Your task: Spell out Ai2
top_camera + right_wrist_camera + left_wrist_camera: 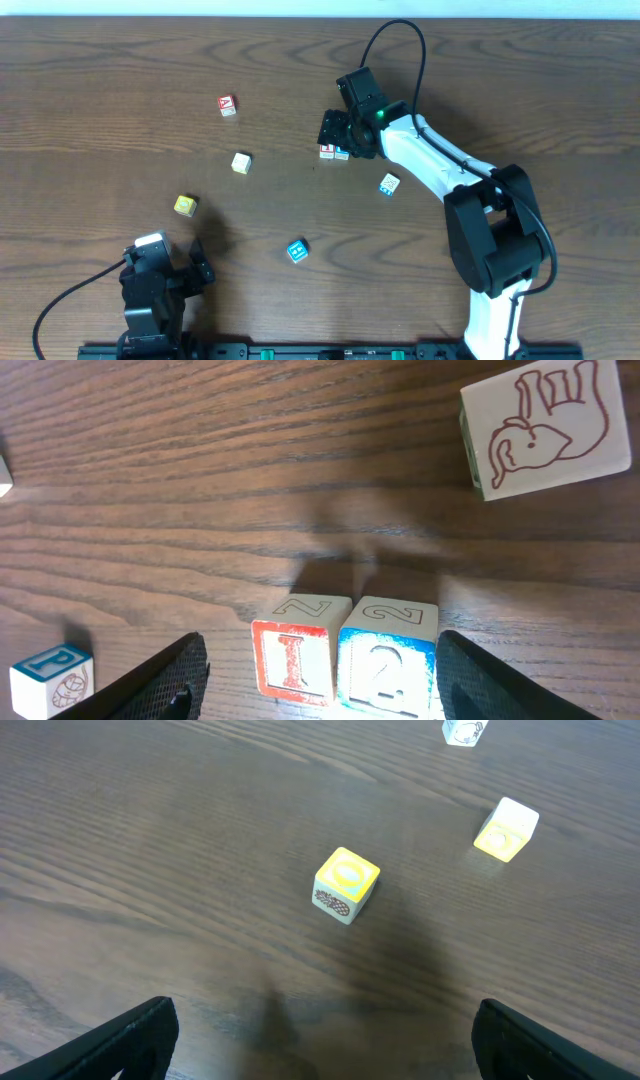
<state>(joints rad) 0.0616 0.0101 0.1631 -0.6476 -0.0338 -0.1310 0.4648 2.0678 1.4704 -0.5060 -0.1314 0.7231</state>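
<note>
Your right hand (320, 672) hangs fingers apart over the pair. I block (300, 658) and 2 block (386, 660) touch side by side between the fingers, neither gripped. One A block (227, 105) lies well apart, leftward. Left hand (325, 1048) is spread and empty, with a yellow block (346, 885) ahead. Overhead count: seven blocks on the surface (100, 90).

White right arm (425, 155), black cable (400, 23)
</note>
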